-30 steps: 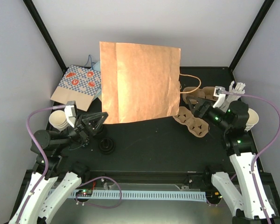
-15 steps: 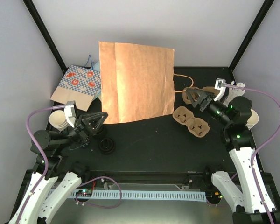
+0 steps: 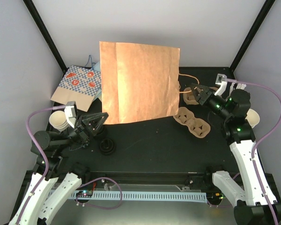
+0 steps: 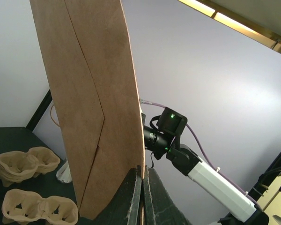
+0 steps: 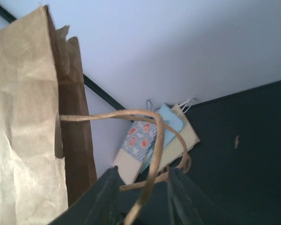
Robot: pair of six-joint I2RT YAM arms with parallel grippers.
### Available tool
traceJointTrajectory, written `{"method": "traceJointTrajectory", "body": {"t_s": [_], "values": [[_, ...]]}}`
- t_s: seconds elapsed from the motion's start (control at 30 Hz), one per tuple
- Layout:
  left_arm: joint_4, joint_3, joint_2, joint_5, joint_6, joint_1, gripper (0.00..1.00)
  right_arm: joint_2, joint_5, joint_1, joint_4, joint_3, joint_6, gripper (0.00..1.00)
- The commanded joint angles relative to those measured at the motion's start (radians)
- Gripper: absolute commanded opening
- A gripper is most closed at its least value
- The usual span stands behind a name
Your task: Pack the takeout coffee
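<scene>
The right gripper point(image 3: 195, 93), already well clear of the moulded-pulp cup carrier point(image 3: 192, 123), has edged up toward 1 o'clock, to the twisted-paper handle point(image 3: 191, 76) on the open side of the brown paper bag point(image 3: 138, 82). Its jaws, wide a second ago, have drawn in to about a quarter. In the right wrist view the handle cord runs between the fingers with a little gap on each side, so it is threaded but not yet pinched. The left gripper point(image 3: 102, 119) has not budged: its claw is clamped flat on the bag's lower corner at 7 o'clock, holding the bag on edge. The bag itself has only rocked slightly.

By the look of it, this is bag-opening work: one claw anchors the base while the other takes the handle to pull the mouth apart. None of the coffee things is packed yet. The carrier lies on the table at 4 o'clock of the bag, with a second carrier point(image 4: 25, 164) just behind it. A stack of cream paper cups point(image 3: 60, 120) stands at the table's 9 o'clock edge and another cup point(image 3: 253, 117) at 3 o'clock. The black lids point(image 3: 107, 146) sit at 7 o'clock, near the left arm.

The bag is thin kraft paper, creased along its gusset folds and still pressed flat. The carriers are rough, fibrous pulp with two round hollows. The lids are glossy plastic. A printed paper bag point(image 3: 79, 86) lies flat at 10 o'clock.
</scene>
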Motion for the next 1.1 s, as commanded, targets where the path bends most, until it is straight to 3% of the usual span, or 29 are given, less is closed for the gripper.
{"method": "traceJointTrajectory", "body": {"t_s": [0.0, 0.1, 0.13, 0.2, 0.37, 0.4, 0.5, 0.57, 0.7, 0.87, 1.07], "values": [[0.052, 0.000, 0.001, 0.001, -0.014, 0.006, 0.02, 0.002, 0.004, -0.003, -0.034, 0.073, -0.043, 0.24], [0.050, 0.000, 0.010, 0.000, -0.016, 0.007, 0.02, 0.006, 0.014, -0.003, -0.081, 0.122, -0.068, 0.04], [0.043, 0.000, 0.013, -0.003, -0.013, 0.007, 0.02, 0.006, 0.023, -0.003, -0.100, 0.137, -0.076, 0.01], [0.002, 0.003, 0.018, -0.024, 0.005, 0.007, 0.03, 0.003, 0.041, -0.003, -0.134, 0.163, -0.096, 0.01], [-0.228, 0.018, 0.060, -0.175, 0.102, 0.007, 0.18, -0.008, 0.055, -0.003, -0.183, 0.208, -0.118, 0.01], [-0.274, 0.016, 0.071, -0.204, 0.114, 0.007, 0.26, -0.006, 0.049, -0.004, -0.192, 0.218, -0.121, 0.01], [-0.389, 0.007, 0.101, -0.291, 0.152, 0.007, 0.80, 0.010, 0.028, -0.003, -0.230, 0.248, -0.136, 0.01], [-0.492, 0.018, 0.119, -0.383, 0.185, 0.007, 0.98, 0.027, 0.023, -0.001, -0.271, 0.273, -0.153, 0.01], [-0.631, 0.046, 0.143, -0.538, 0.259, 0.007, 0.99, 0.079, -0.011, 0.004, -0.359, 0.319, -0.195, 0.01], [-0.664, 0.086, 0.178, -0.511, 0.332, 0.007, 0.99, 0.139, -0.038, 0.041, -0.433, 0.363, -0.237, 0.01], [-0.650, 0.098, 0.182, -0.460, 0.300, 0.007, 0.99, 0.143, -0.039, 0.064, -0.423, 0.394, -0.241, 0.01]]}}
